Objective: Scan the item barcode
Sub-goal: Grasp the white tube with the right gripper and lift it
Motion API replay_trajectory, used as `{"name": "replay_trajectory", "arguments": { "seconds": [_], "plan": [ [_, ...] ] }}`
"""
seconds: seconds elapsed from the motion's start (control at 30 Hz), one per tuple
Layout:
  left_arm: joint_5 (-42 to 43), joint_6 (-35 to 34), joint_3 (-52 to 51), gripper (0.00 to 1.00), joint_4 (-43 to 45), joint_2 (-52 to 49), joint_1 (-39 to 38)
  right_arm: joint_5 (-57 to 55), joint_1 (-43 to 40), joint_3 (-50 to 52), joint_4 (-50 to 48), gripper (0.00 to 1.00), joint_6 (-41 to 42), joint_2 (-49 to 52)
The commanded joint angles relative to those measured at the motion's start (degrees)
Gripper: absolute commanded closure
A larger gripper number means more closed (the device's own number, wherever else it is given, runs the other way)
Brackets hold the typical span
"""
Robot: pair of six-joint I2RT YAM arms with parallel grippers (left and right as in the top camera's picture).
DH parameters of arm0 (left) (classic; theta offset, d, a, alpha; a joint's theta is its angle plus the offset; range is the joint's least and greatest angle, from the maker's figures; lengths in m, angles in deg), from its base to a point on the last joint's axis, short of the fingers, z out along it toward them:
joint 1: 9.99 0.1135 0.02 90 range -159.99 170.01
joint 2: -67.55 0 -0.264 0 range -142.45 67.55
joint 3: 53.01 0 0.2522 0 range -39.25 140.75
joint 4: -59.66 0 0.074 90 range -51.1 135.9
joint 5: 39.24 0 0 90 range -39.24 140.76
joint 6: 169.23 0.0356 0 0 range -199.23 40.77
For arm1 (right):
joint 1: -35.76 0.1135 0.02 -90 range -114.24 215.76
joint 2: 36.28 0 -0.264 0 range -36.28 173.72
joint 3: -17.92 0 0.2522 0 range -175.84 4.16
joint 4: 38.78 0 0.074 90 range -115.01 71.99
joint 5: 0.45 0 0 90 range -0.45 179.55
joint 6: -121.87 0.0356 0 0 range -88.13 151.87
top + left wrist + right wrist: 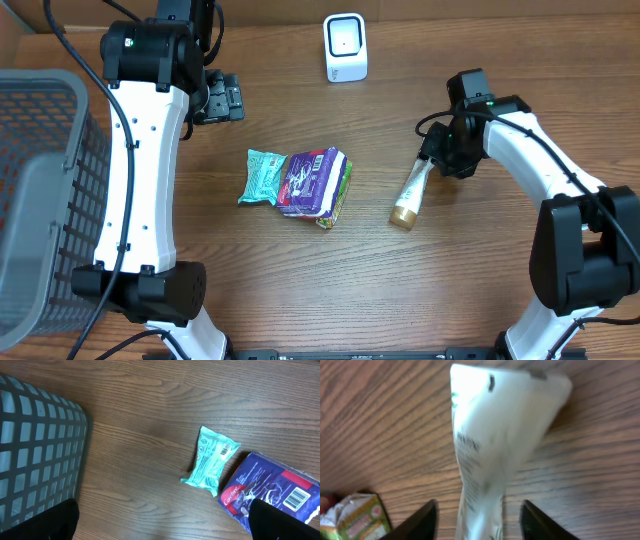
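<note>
Our right tool (479,512) hangs low over the white soft plastic tube with a gold cap (410,192), which is tilted up from the wooden desk (480,290), cap toward us and crimped end away. The two fingers stand apart on either side of the tube's body, with bare wood showing in both gaps, so we read this tool as unclenched and holding nothing. We judge this straddling pose suits either a fresh grasp or a set-down.

The white box-shaped barcode scanner (345,47) stands at the far edge, well apart from the tube. No barcode shows on the tube from here.

Our left tool (162,505) is spread wide and empty, parked high between the grey mesh basket (40,200) and the teal foil packet (210,462), out of the way. Just beside that packet lies the purple printed pack (312,180).
</note>
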Motion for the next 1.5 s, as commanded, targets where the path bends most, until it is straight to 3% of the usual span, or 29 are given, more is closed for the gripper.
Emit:
{"name": "replay_trajectory", "arguments": {
  "seconds": [0.0, 0.07, 0.27, 0.43, 0.6, 0.77, 0.9, 1.23, 1.37, 1.47],
  "plan": [
    [-0.8, -1.0, -0.3, 0.0, -0.1, -0.5, 0.0, 0.2, -1.2, -6.0, -0.4, 0.33, -15.3, -2.3],
    [-0.8, -1.0, -0.3, 0.0, -0.1, -0.5, 0.0, 0.1, -1.2, -8.1, -1.0, 0.31, -24.1, -2.3],
    [-0.8, -1.0, -0.3, 0.0, -0.1, -0.5, 0.0, -0.3, -1.2, -8.4, -5.6, 0.14, -37.7, -1.5],
    [-0.8, -1.0, -0.3, 0.0, -0.1, -0.5, 0.0, -0.2, -1.2, -8.4, -4.8, 0.14, -43.6, 2.5],
    [-0.8, -1.0, -0.3, 0.0, -0.1, -0.5, 0.0, -1.6, -1.1, -8.4, -4.5, 0.23, -41.4, 6.9],
    [-0.8, -1.0, -0.3, 0.0, -0.1, -0.5, 0.0, -14.4, -1.2, -8.4, -4.0, 0.3, -29.1, 10.2],
    [-0.8, -1.0, -0.3, 0.0, -0.1, -0.5, 0.0, -18.1, -1.2, -8.4, -0.6, 0.38, -21.7, 10.1],
    [-0.8, -1.0, -0.3, 0.0, -0.1, -0.5, 0.0, -20.6, -4.1, -9.1, 15.5, 0.38, -2.8, 10.1],
    [-0.8, -1.0, -0.3, 0.0, -0.1, -0.5, 0.0, -17.0, -6.3, -12.7, 22.9, 0.38, -6.8, 10.1],
    [-0.8, -1.0, -0.3, 0.0, -0.1, -0.5, 0.0, -13.6, -6.4, -19.4, 29.7, 0.33, -16.3, 9.8]
  ]
}}
